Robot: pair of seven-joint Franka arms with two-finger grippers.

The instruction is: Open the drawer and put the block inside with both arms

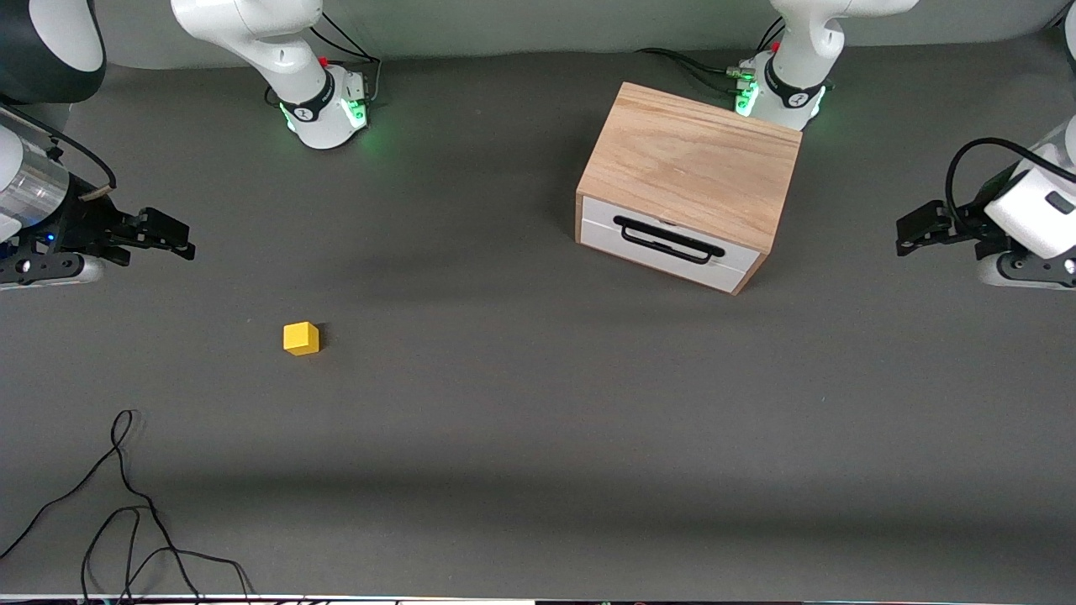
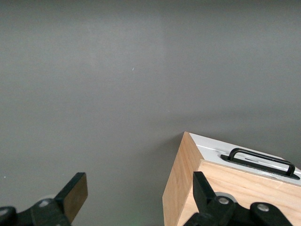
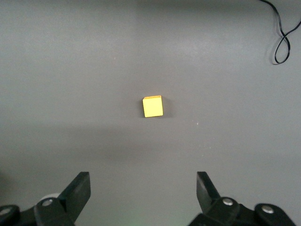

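Note:
The yellow block [image 1: 301, 339] [image 3: 153, 106] lies on the grey table toward the right arm's end. The drawer [image 1: 672, 244] [image 2: 221, 149] with its black handle [image 1: 668, 239] [image 2: 261, 162] is pushed shut in the wooden cabinet [image 1: 689, 164] [image 2: 181, 188], near the left arm's base. My right gripper [image 1: 160, 234] [image 3: 143, 188] hangs open and empty over the table at its arm's end, apart from the block. My left gripper [image 1: 916, 231] [image 2: 139, 190] hangs open and empty beside the cabinet, toward its arm's end of the table.
A loose black cable [image 1: 126, 504] [image 3: 282, 42] curls on the table nearer to the front camera than the block, by the table's edge. Bare grey table [image 1: 538, 403] stretches between block and cabinet.

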